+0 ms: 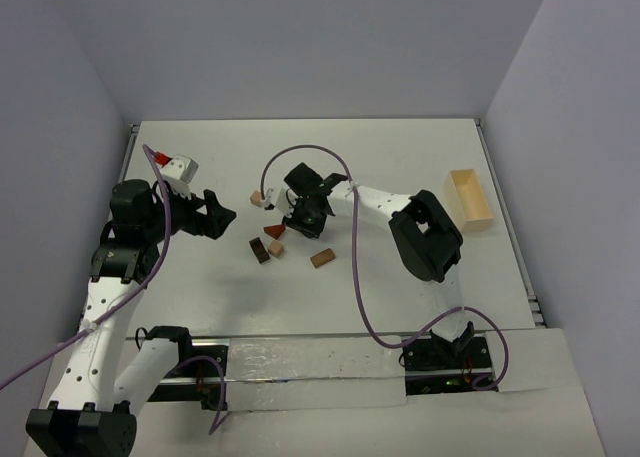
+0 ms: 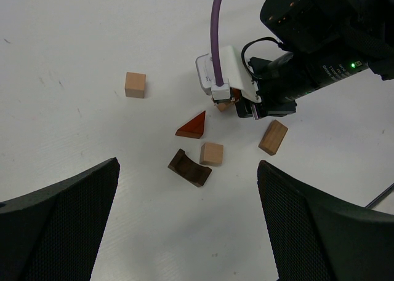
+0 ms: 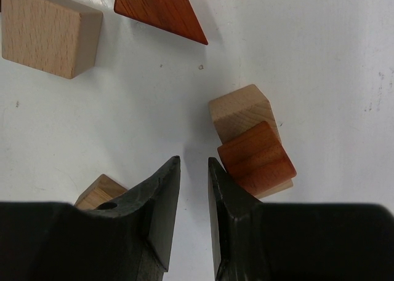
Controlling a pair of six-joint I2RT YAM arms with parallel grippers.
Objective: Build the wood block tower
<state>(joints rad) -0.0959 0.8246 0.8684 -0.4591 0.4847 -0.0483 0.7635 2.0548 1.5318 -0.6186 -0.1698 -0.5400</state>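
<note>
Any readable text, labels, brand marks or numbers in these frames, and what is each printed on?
No text can be read in any view.
Small white print on the right arm's black wrist housing: too blurred to read.
The wooden blocks and the pale wooden box carry no markings.
</note>
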